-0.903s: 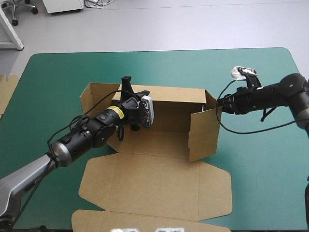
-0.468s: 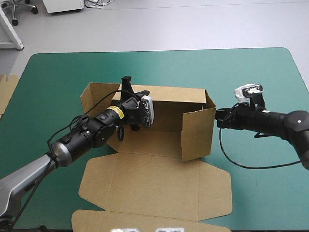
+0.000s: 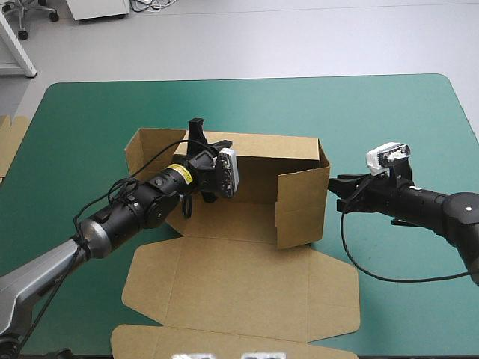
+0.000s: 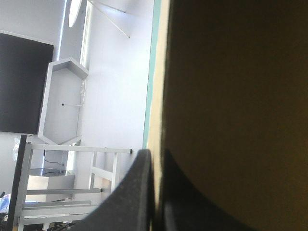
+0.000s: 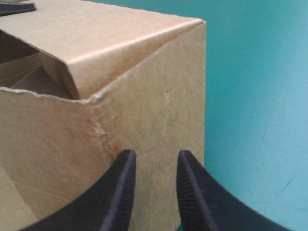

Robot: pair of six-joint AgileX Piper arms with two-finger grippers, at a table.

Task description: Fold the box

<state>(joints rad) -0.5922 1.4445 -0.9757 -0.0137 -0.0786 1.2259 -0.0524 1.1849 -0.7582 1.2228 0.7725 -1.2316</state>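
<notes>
The brown box (image 3: pixel 247 280) lies in the middle of the table with its back wall (image 3: pixel 273 146) and right wall raised. The right wall's flap (image 3: pixel 299 206) is swung inward across the tray. My left gripper (image 3: pixel 197 137) is shut on the back wall's top edge near the left corner. In the left wrist view the board (image 4: pixel 231 96) runs between the fingers of my left gripper (image 4: pixel 156 156). My right gripper (image 3: pixel 335 191) is outside the right wall, open, with its tips against the board. In the right wrist view that wall (image 5: pixel 96 130) stands just ahead of my right gripper (image 5: pixel 155 156).
The box's lid panel (image 3: pixel 224 299) lies flat toward the near edge of the table, with a flap (image 3: pixel 172 340) beyond it. An edge of more board (image 3: pixel 9 142) shows at the table's left edge. Bare teal-green cover (image 3: pixel 404 120) lies right of the box.
My right gripper has come toward the near side, against the right wall. The wall's flap has swung further inward. The left arm has not moved.
</notes>
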